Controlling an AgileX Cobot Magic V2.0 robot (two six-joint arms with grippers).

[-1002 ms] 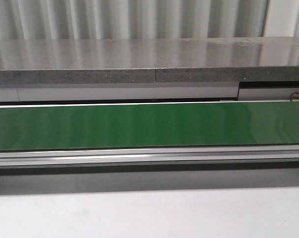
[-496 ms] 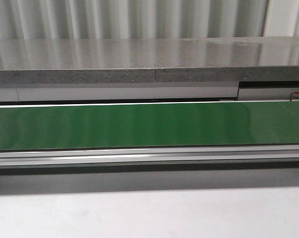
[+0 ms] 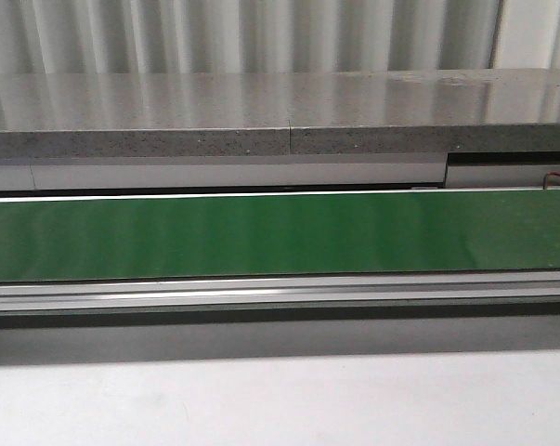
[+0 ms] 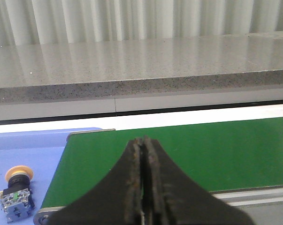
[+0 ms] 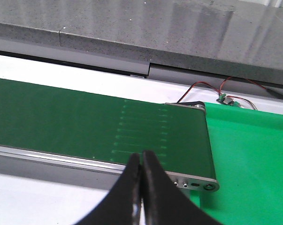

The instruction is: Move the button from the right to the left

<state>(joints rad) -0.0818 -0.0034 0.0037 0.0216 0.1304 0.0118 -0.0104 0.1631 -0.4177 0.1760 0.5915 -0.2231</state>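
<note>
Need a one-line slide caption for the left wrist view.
Left tool shut over the green belt; button on the blue tray beside the belt's end.

Front view: low, level, facing forward across the green belt (image 3: pixel 261 237) toward the grey stone ledge (image 3: pixel 261 111). Left wrist view: close above the belt's left end, facing the same ledge. Right wrist view: higher over the belt's right end; belt shared throughout.

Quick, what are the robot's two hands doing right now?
Left hand: closed, holding nothing.
Right hand: closed, holding nothing.
</note>
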